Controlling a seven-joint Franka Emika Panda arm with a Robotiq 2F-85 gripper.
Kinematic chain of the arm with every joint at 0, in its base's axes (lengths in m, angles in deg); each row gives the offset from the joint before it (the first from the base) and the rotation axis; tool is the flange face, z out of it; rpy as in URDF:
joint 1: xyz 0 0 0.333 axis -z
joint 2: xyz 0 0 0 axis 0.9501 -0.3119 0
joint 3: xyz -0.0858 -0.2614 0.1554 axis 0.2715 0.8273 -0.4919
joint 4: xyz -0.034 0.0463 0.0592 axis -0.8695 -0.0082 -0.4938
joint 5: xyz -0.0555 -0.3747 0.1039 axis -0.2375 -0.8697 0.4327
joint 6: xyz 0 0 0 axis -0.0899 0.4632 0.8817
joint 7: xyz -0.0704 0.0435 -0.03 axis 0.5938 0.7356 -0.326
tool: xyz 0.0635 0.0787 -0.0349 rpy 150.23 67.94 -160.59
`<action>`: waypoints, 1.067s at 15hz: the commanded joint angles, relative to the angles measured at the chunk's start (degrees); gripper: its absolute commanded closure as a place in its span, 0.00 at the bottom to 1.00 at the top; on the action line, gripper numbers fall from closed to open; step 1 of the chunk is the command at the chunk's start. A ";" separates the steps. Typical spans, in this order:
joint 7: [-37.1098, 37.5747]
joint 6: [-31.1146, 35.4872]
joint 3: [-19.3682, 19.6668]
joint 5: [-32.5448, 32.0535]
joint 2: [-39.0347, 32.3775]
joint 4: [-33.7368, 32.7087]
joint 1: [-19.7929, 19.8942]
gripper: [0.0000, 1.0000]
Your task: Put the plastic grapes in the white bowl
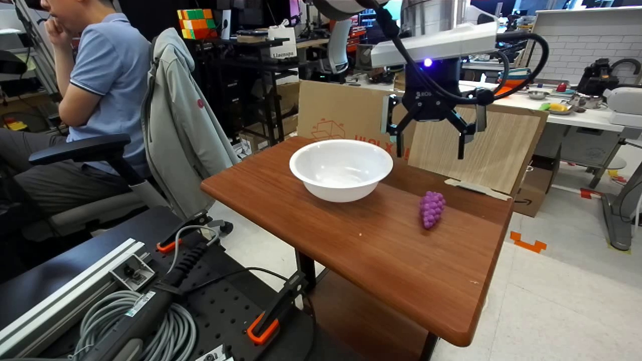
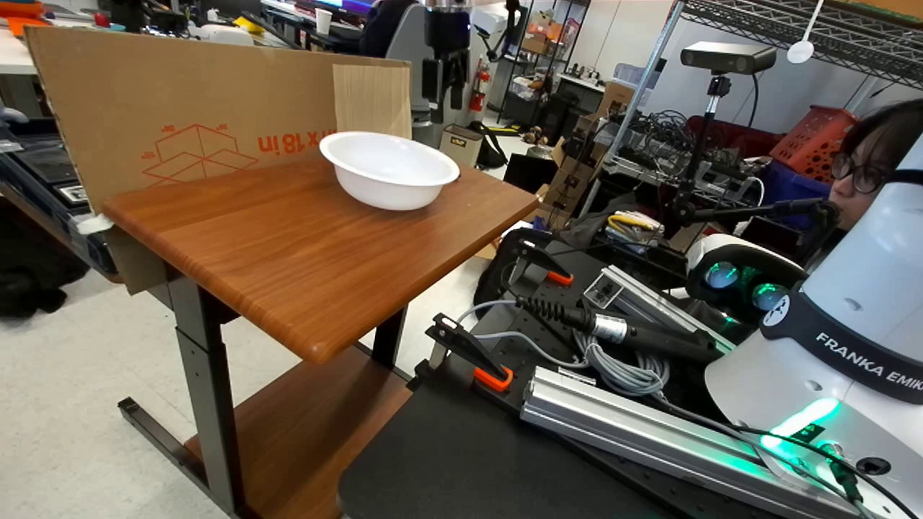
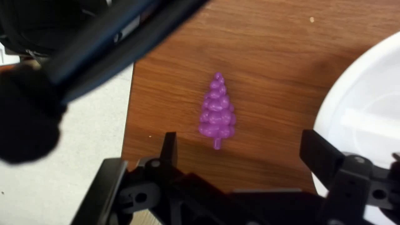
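Wrist view shows plastic grapes (image 3: 217, 109) near the white bowl (image 3: 368, 90), the claw (image 3: 239, 134) (spread wide apart) above the table (image 3: 265, 62).

Claw (image 3: 239, 139) gapes; plastic grapes (image 3: 217, 112) lie apart from white bowl (image 3: 362, 97).

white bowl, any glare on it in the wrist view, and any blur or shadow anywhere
Wrist view: yes, a bright patch of glare inside the white bowl, and the dark cable at upper left is out of focus; in an exterior view, a darker shadow lies on the table beside the wood-grain panel.
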 commanded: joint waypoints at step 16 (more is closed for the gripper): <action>-9.85 -3.45 -3.15 8.61 -11.95 -9.16 5.79 0.00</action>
